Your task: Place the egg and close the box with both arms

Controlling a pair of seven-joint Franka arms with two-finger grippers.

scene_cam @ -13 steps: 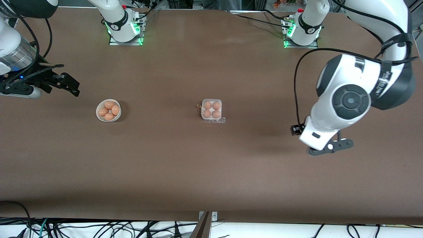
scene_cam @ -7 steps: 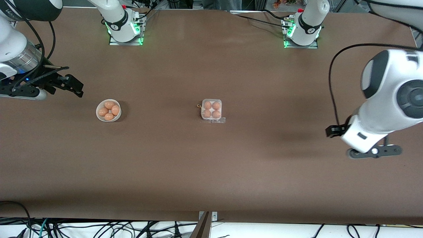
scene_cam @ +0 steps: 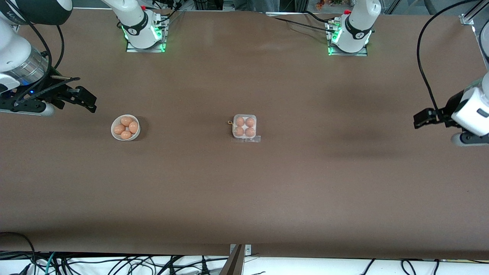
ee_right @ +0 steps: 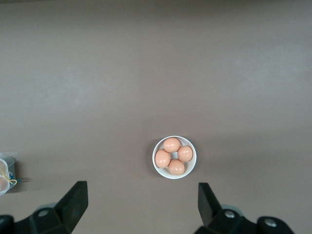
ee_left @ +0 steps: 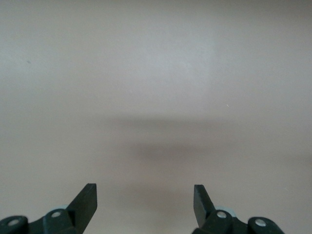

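The box (scene_cam: 244, 128) is a small white carton in the middle of the table, with several tan eggs (scene_cam: 240, 122) filling its cells. Its clear lid seems to lie over them, and a clear flap sticks out on the side nearer the front camera. My right gripper (scene_cam: 91, 104) is open and empty, in the air at the right arm's end of the table, beside the bowl. My left gripper (scene_cam: 419, 120) is open and empty, in the air at the left arm's end, well away from the box. The left wrist view shows the left gripper (ee_left: 145, 197) over bare table.
A round white bowl (scene_cam: 125, 136) with several more eggs stands toward the right arm's end. In the right wrist view the bowl (ee_right: 174, 174) lies ahead of the open right gripper (ee_right: 141, 200), and the box's edge (ee_right: 5, 165) shows at the side.
The left arm has swung away from the middle of the table to its own end. The right gripper shifted slightly a second ago and has held still since. Box and bowl have not moved.
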